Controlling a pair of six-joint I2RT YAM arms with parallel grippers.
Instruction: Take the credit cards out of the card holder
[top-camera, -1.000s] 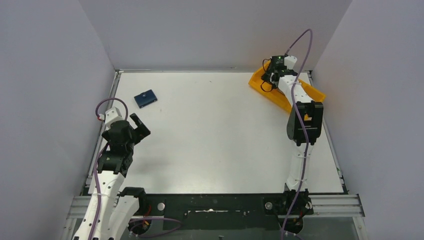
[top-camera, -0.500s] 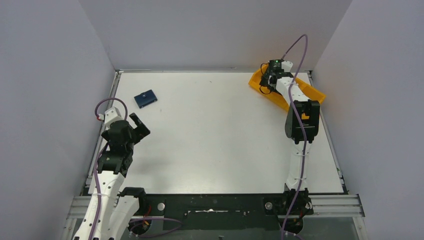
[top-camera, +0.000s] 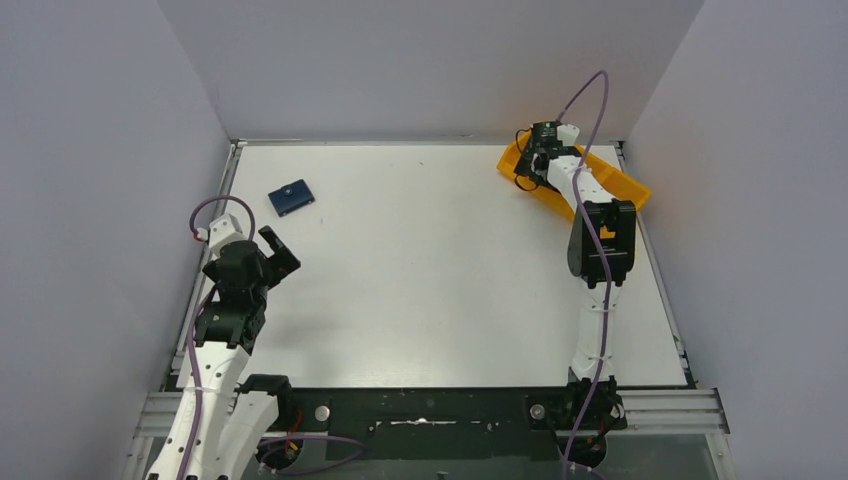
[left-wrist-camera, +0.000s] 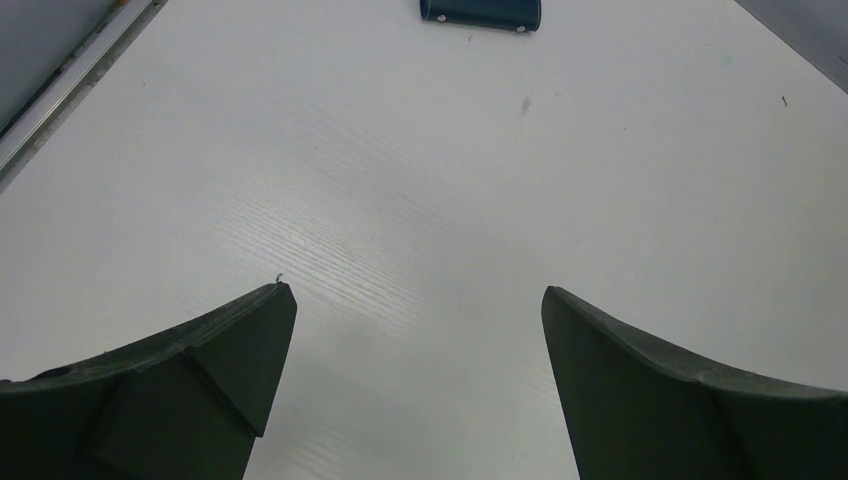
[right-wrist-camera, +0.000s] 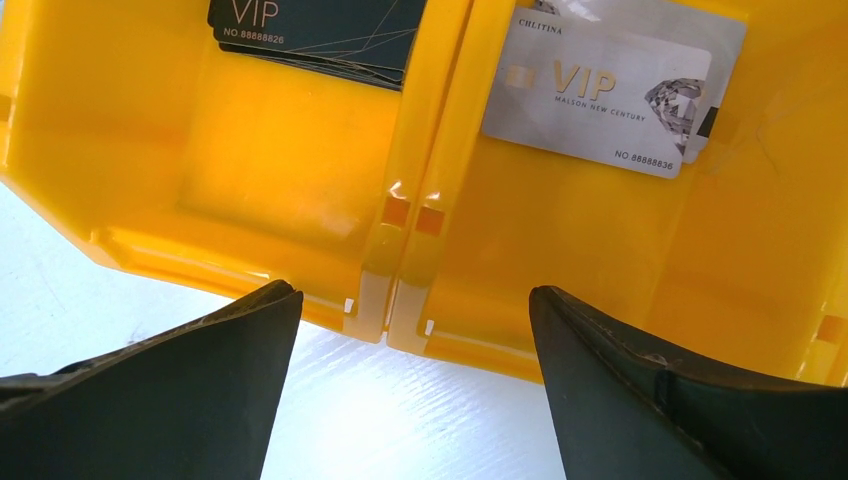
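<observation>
Item, near left: left gripper (top-camera: 281, 251) is hovering above the white table (top-camera: 430, 260), its fingers standing spread wide with nothing between them; the left wrist view is showing only bare tabletop under the gap (left-wrist-camera: 416, 292). Item, farther along the left side: card holder (top-camera: 291, 197), dark navy-blue, is lying flat and folded shut on the table, well apart from the left gripper and straight ahead of it, its near edge showing at the top of the left wrist view (left-wrist-camera: 480, 10). Item, far right corner: orange tray (top-camera: 630, 185) is sitting at an angle against the back of the table, with the right arm reaching over it. Right gripper (right-wrist-camera: 415, 291) is hanging over the tray's near wall and divider, fingers parted and gripping nothing. Contents of tray: silver-grey card (right-wrist-camera: 597, 90) marked VIP is lying flat in the right-hand compartment, overlapping another pale card beneath it; dark card (right-wrist-camera: 320, 30) is lying in the left-hand compartment, partly cut off by the frame.
</observation>
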